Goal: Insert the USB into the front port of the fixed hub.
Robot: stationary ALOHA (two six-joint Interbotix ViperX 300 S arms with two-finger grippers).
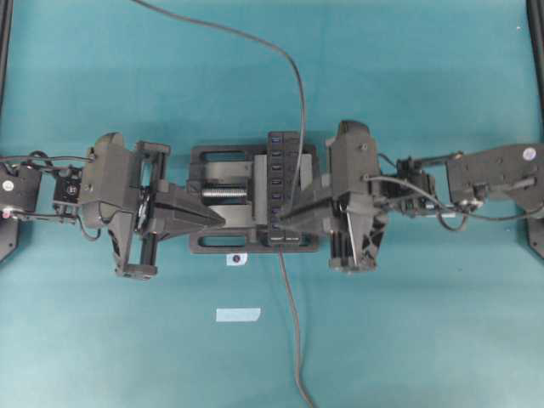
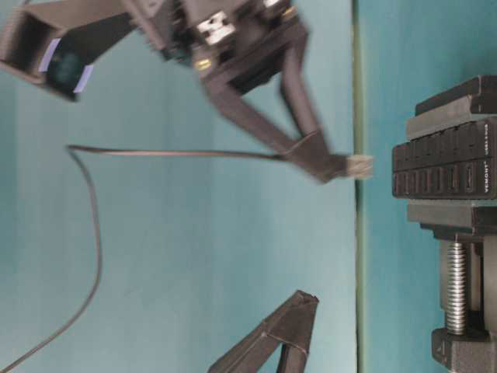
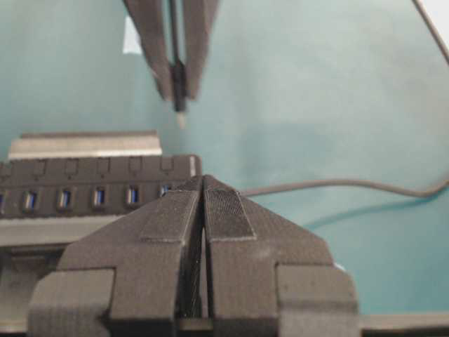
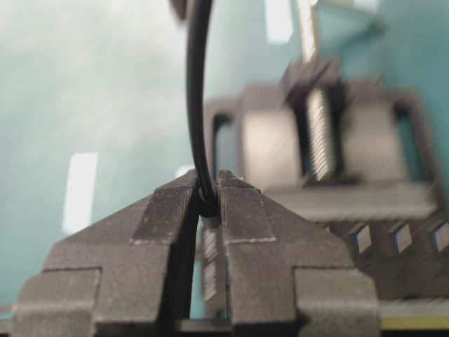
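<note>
Right end effector [image 1: 282,223] pinches the USB [image 2: 359,166] at the fixed hub's [image 1: 282,189] six o'clock end; left end effector [image 1: 219,219] pressed together

bench [image 1: 408,340]: teal covering, matt and smooth, with soft pale reflections
fixed hub [image 1: 283,183]: black plastic bar, matt; blue inserts in the ports
vise [image 1: 212,242]: black body, dull and slightly grainy
vise screw [image 2: 457,284]: bare silver metal, threaded, with a mild shine
USB [image 2: 359,166]: pale metal tip, light sheen
cable [image 4: 198,98]: dark rubbery sheath, smooth, faintly glossy
right gripper [image 4: 208,200] fingers [image 4: 242,217]: black plastic, matt, finely ribbed pads
left gripper [image 3: 204,186] fingers [image 3: 228,214]: the same black matt plastic, fine ribbed texture
label [image 1: 238,314]: pale tape or paper strip, flat and matt
</note>
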